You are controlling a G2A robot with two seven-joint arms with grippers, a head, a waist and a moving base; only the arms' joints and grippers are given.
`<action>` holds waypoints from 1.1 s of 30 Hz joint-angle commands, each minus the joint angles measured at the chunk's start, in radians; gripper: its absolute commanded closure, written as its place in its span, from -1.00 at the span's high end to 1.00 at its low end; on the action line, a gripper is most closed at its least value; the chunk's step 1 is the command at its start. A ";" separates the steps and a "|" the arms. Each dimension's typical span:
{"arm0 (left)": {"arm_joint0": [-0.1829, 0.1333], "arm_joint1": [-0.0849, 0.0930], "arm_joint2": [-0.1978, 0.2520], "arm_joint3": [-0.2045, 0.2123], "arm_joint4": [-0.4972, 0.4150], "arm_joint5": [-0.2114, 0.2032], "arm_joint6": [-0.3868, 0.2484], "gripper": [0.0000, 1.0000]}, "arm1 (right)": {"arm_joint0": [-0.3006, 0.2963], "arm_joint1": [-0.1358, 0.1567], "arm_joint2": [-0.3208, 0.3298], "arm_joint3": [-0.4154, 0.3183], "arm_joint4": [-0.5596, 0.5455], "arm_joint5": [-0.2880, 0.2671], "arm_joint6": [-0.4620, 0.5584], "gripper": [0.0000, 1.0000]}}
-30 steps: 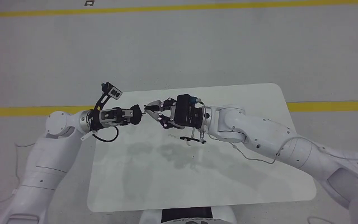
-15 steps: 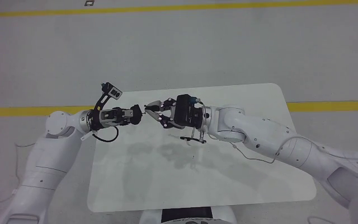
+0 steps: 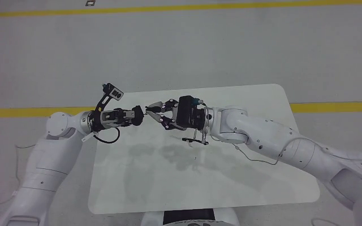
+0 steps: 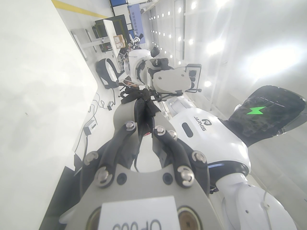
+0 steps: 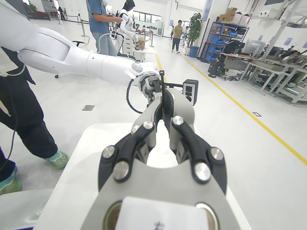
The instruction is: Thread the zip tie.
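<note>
Nothing was seen to have moved since the earlier frames: both arms were held as before above the left part of the table (image 3: 254,169). The left pincer (image 3: 142,112) was closed, tip to tip with the right pincer (image 3: 151,108); whether the tie was caught in it could not be told. The right pincer was clamped on the strap of the black zip tie (image 5: 163,92), whose head (image 5: 162,73) stood up just beside the left pincer's tips. The step in hand was judged to be the lining-up of tail and head. A fine, steady feed of the tail through the head's slot would be called for next.
</note>
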 commanded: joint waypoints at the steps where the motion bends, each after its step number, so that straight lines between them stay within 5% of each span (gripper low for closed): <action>1: 0.000 0.000 0.000 0.000 0.000 0.000 0.000 -1.00 | 0.000 0.000 0.003 0.001 -0.002 0.000 -0.005 -1.00; 15: 0.000 0.000 0.000 0.000 0.000 0.000 0.000 -1.00 | -0.013 0.012 0.026 -0.024 -0.068 0.000 -0.035 -1.00; 23: 0.000 0.000 0.000 0.000 0.000 0.000 0.000 -1.00 | 0.063 0.040 -0.052 -0.024 -0.127 0.000 -0.158 -1.00; 33: 0.000 0.000 0.000 0.000 0.000 0.000 0.000 -1.00 | 0.064 0.002 -0.052 0.026 -0.154 0.000 -0.177 -1.00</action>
